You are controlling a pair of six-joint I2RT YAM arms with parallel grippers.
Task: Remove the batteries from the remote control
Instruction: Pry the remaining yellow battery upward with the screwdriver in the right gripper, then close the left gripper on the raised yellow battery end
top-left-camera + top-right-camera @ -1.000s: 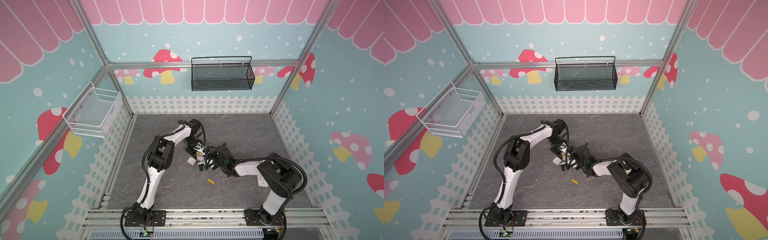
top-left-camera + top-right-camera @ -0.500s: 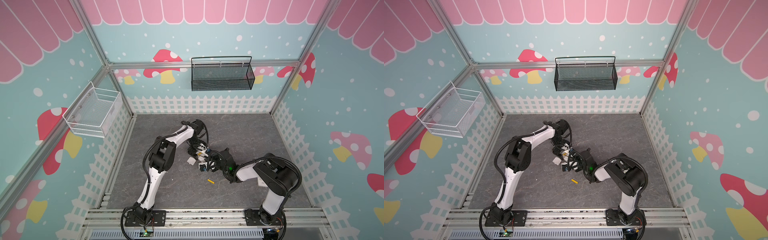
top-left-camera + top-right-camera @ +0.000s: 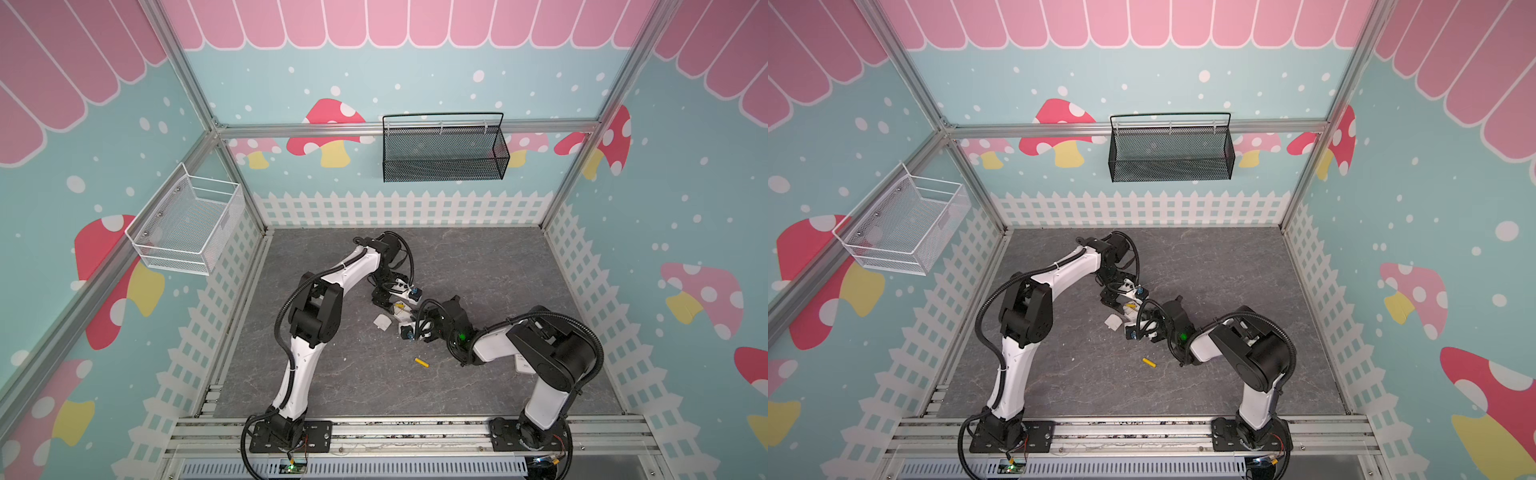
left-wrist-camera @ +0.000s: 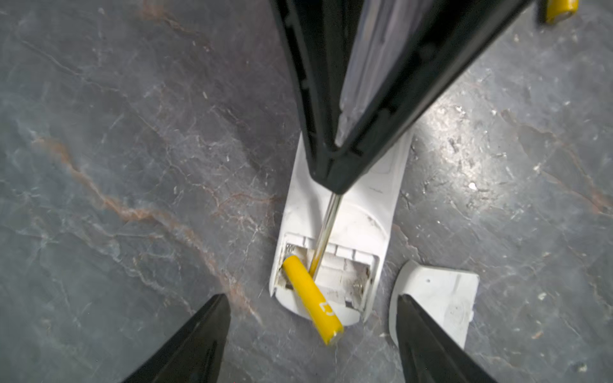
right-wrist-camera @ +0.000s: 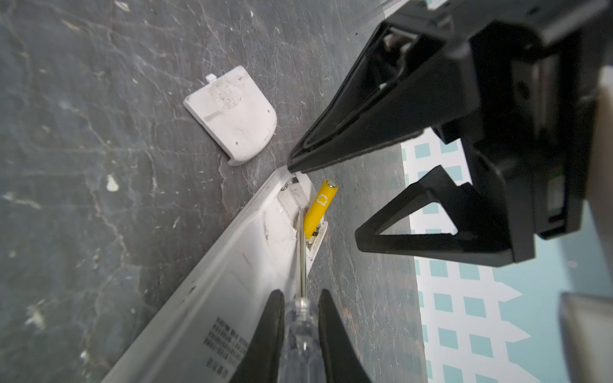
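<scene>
- Since a second ago, the right arm's wrist has sunk a little toward the front of the worktop (image 3: pixel 478 266) and the left jaws have spread wider. The loose yellow battery (image 3: pixel 421 362) lies where it did.
- The left gripper (image 4: pixel 311 296) hovers over the battery end of the white remote (image 4: pixel 345 212), jaws released and well apart, gripping nothing. In the right wrist view, one fingertip (image 5: pixel 308 156) seems to touch the remote's end corner.
- The right gripper (image 5: pixel 301 298) is clenched on the clear handle of a screwdriver (image 5: pixel 300 335), whose shaft reaches into the open compartment.
- The second yellow battery (image 4: pixel 320 310) sits askew there. One end is by the spring and the other pokes out past the remote's end, between the left fingertips. The neighbouring bay is empty.
- The battery cover (image 4: pixel 438 291) lies just beside the remote.
- Likely risks:
  - More prying could flick the battery free, and it would roll away across the worktop.
  - Nothing pins the remote, so a nudge from the fingertip or the shaft may slide it.
  - If the left jaws close now, they could pinch the screwdriver shaft or the compartment wall instead of the battery.
</scene>
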